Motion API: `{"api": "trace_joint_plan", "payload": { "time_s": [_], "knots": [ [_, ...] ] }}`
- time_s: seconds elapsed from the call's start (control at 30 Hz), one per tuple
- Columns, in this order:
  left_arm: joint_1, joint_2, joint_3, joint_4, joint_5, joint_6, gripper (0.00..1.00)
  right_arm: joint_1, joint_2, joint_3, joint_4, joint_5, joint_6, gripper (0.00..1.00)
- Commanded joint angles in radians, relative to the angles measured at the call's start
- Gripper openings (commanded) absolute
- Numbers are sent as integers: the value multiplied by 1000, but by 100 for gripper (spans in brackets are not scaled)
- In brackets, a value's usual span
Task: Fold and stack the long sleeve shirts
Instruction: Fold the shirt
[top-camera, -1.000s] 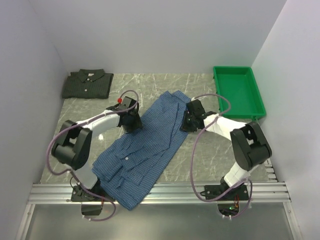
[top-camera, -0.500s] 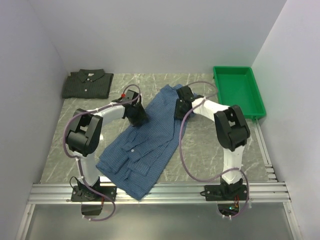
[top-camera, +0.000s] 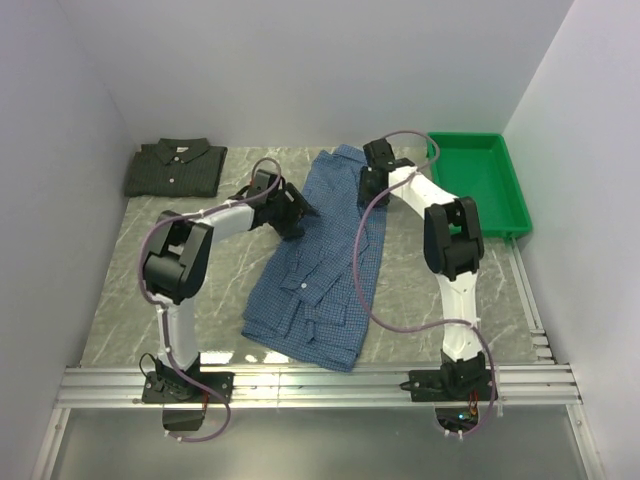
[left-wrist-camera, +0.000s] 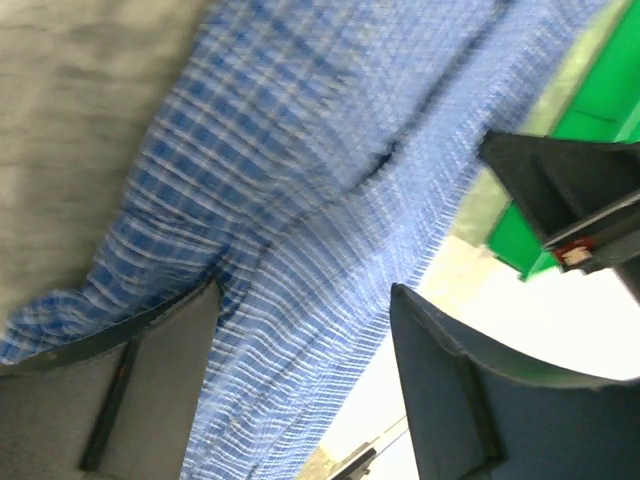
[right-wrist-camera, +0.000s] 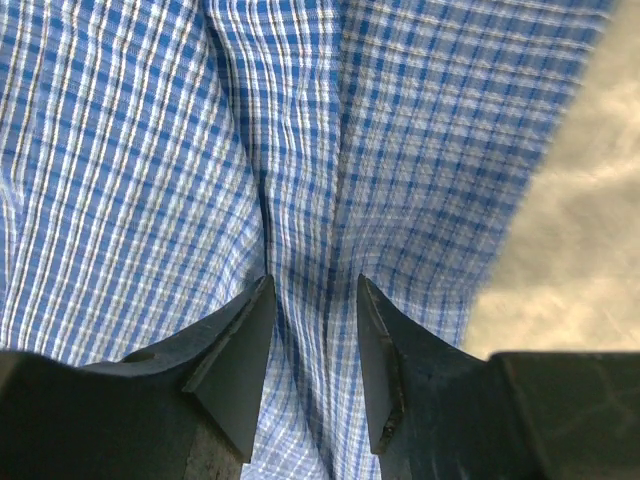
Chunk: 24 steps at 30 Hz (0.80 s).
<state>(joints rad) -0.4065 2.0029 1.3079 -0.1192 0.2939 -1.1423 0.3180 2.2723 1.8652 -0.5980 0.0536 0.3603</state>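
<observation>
No pinch on blue shirt
left gripper spread wide over cloth; right gripper open astride a fold; shirt axis 1–7 o'clock.

On my right end effector, the fingers are matt dark plastic. The blue shirt is creased woven cloth, the bench smooth and marbled like stone, the tray glossy plastic.

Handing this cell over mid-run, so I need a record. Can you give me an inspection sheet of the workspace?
Surface: grey marble-look table.
Job's things: blue shirt spread lengthwise mid-table, near end rumpled; dark shirt folded, far left corner.
Clutter: green tray, empty, far right.
Grippers: left gripper open over blue shirt; right gripper astride a cloth ridge, not gripping.
Cables: right arm's cable loops over the blue shirt.
Surroundings: plain walls, nothing else seen.
</observation>
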Motion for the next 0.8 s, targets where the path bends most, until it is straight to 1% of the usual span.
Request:
{"api": "trace_joint_plan", "payload": {
  "time_s": [0.0,0.03,0.07,0.1,0.13,0.17,0.2,0.23,0.27,0.3,0.37,0.4,0.5,0.53,0.57,0.6,0.63,0.77],
  "knots": [
    [-9,-157,27,-17,-33,28,77,18,-198,-105,18,20,-37,47],
    [-11,-235,15,-48,-57,62,79,23,-286,-151,32,14,-32,47],
    [-14,-277,2,-78,-93,82,79,38,-330,-197,43,-10,-27,48],
    [-23,-315,-25,-153,-161,99,80,52,-373,-290,59,-18,-8,48],
    [-31,-395,-44,-187,-206,133,79,70,-452,-338,66,-26,0,48],
    [-40,-433,-70,-218,-249,145,79,108,-488,-383,70,-24,21,48],
    [-61,-470,-120,-253,-312,156,78,133,-525,-471,79,-17,37,48],
    [-75,-533,-148,-302,-346,186,76,153,-584,-519,89,-21,52,49],
    [-89,-558,-176,-333,-370,199,74,188,-612,-564,102,-43,93,49],
    [-118,-579,-232,-353,-393,223,73,200,-657,-646,118,-50,115,49],
    [-146,-631,-294,-392,-392,240,70,223,-697,-724,147,-86,169,48],
    [-178,-645,-353,-396,-388,249,69,240,-727,-788,176,-92,181,48],
    [-213,-687,-464,-381,-374,251,63,259,-747,-877,222,-115,215,48],
    [-216,-694,-487,-375,-357,248,59,260,-744,-894,230,-120,219,48],
    [-218,-694,-521,-363,-351,248,58,259,-743,-920,242,-117,227,47],
    [-221,-690,-533,-364,-348,239,56,259,-738,-932,254,-103,229,47],
    [-221,-681,-541,-362,-351,236,51,259,-734,-946,266,-95,227,47],
    [-221,-635,-565,-352,-340,245,43,257,-674,-971,319,-78,218,46]
  ]
}}
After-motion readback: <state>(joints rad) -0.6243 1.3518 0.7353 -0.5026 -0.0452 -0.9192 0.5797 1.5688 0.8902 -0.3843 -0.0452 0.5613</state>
